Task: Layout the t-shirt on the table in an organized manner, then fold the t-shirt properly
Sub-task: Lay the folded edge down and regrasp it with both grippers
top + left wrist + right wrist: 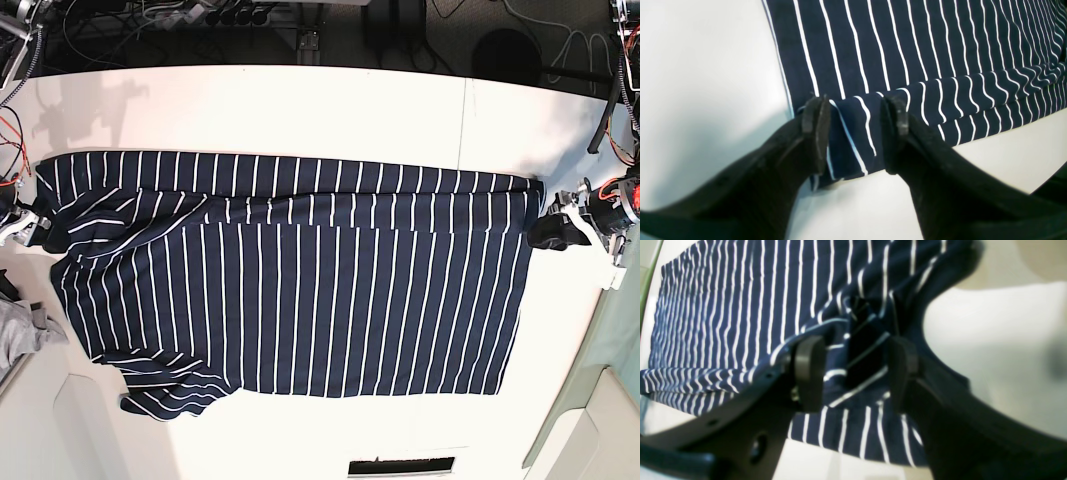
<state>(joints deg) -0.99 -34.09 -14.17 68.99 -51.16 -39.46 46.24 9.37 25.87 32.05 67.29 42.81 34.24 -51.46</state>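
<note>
On the desk [300, 95], the t-shirt [300, 290] lay with its long axis from 9 to 3 o'clock. The left end effector [855, 133] at 3 and the right end effector [855, 373] at 9 both stood released, astride the folded edge.

grey cloth [25, 330]: crumpled, left edge | cables [190, 15]: tangled, dark strip along top | dark slot [400, 466]: bottom edge

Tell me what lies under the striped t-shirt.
The t-shirt lies spread on the white table, which shows bare all around it. A folded-over band runs along its far edge, doubling the cloth there. Anything else beneath the fabric is covered and cannot be seen.
</note>
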